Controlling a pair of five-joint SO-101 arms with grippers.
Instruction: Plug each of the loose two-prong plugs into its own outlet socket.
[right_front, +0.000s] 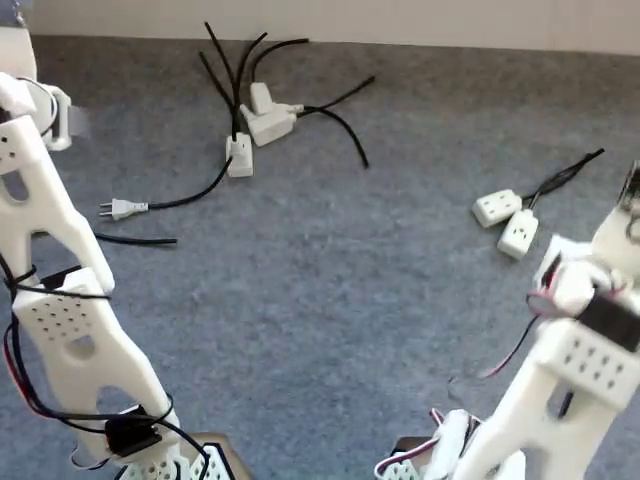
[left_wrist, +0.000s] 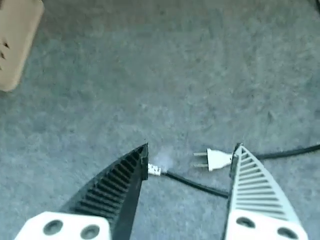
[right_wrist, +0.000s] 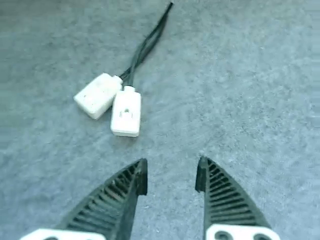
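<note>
A loose white two-prong plug (right_front: 123, 208) on a black cable lies on the grey carpet at the left. In the left wrist view this plug (left_wrist: 214, 160) rests just inside one fingertip of my open left gripper (left_wrist: 191, 146), prongs pointing into the gap. A second black cable end (left_wrist: 156, 170) with a white tip lies by the other finger. Two white outlet sockets (right_front: 497, 207) (right_front: 518, 233) lie side by side at the right. My right gripper (right_wrist: 172, 161) hangs open a short way from them, with the nearer socket (right_wrist: 125, 112) ahead of its fingertips and the other socket (right_wrist: 98, 95) beside it.
A cluster of white plug and socket pieces (right_front: 258, 125) with several black cables lies at the back centre, and one white block (right_front: 240, 157) sits just in front of it. The left arm (right_front: 60, 300) and right arm (right_front: 570, 370) flank the carpet. A beige object (left_wrist: 15, 40) lies beyond the left gripper.
</note>
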